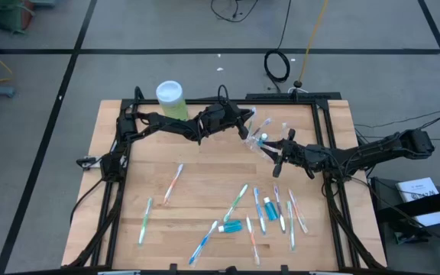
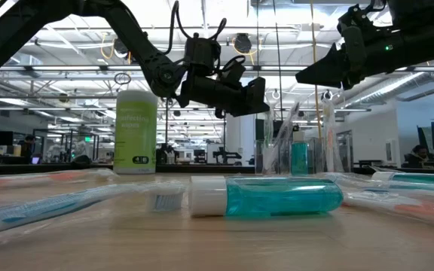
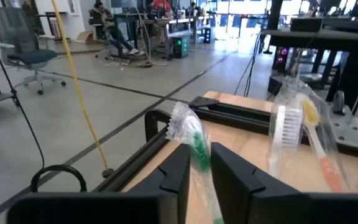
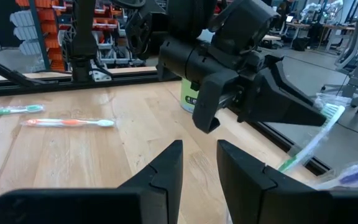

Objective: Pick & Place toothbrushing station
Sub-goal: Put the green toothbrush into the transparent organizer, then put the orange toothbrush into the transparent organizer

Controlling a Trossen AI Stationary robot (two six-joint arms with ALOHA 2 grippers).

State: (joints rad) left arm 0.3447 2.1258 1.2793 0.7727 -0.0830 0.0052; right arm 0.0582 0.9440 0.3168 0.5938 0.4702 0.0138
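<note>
Green-bristled wrapped toothbrush (image 3: 191, 138), centre frame above the clear cup (image 1: 260, 140), sits between the left gripper (image 3: 199, 167) fingers at a narrow gap, grip uncertain; light, slippery film, best taken mid-handle; right gripper (image 4: 199, 163) hovers narrowly parted, empty

Two robot arms work over the worktop (image 1: 136, 237). About ten toothbrushes (image 1: 173, 183) lie loose on it, with two blue toothpaste tubes (image 1: 231, 227) among them, though the crowded lower cluster makes the count uncertain. One clear cup (image 1: 260, 136) holds a few more brushes, and one light-green canister (image 1: 170, 100) stands apart.
</note>
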